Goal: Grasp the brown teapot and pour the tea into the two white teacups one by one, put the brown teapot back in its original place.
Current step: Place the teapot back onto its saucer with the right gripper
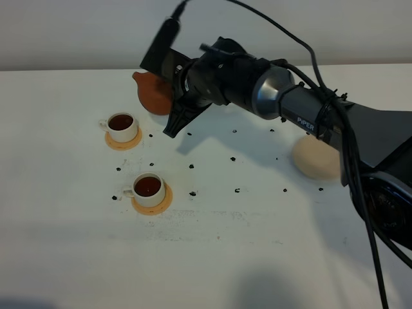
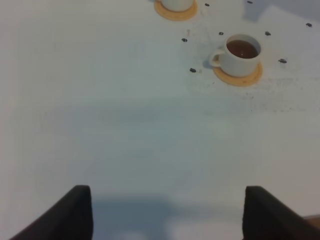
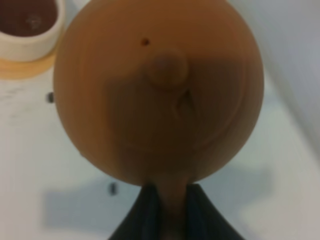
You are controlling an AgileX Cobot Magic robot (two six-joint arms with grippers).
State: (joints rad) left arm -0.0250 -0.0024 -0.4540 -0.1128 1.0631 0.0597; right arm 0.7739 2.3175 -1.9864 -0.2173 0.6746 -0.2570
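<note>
My right gripper (image 1: 169, 96) reaches across to the left and is shut on the loop handle of the brown teapot (image 1: 152, 94), held just behind the far white teacup (image 1: 122, 126). In the right wrist view the teapot (image 3: 160, 90) fills the frame with its lid knob toward the camera, and my fingers (image 3: 145, 217) clamp the handle. The near teacup (image 1: 149, 188) also holds dark tea. Each cup sits on an orange-tan coaster. The cream-beige saucer (image 1: 315, 159) lies bare at the right. My left gripper (image 2: 167, 215) is open and empty over bare table, out of the high view.
Small dark specks (image 1: 234, 158) are scattered over the white table (image 1: 257, 244). The right arm (image 1: 302, 109) stretches across the table's back middle. The left wrist view shows the near cup (image 2: 241, 54) and the bottom of the other cup (image 2: 176, 5).
</note>
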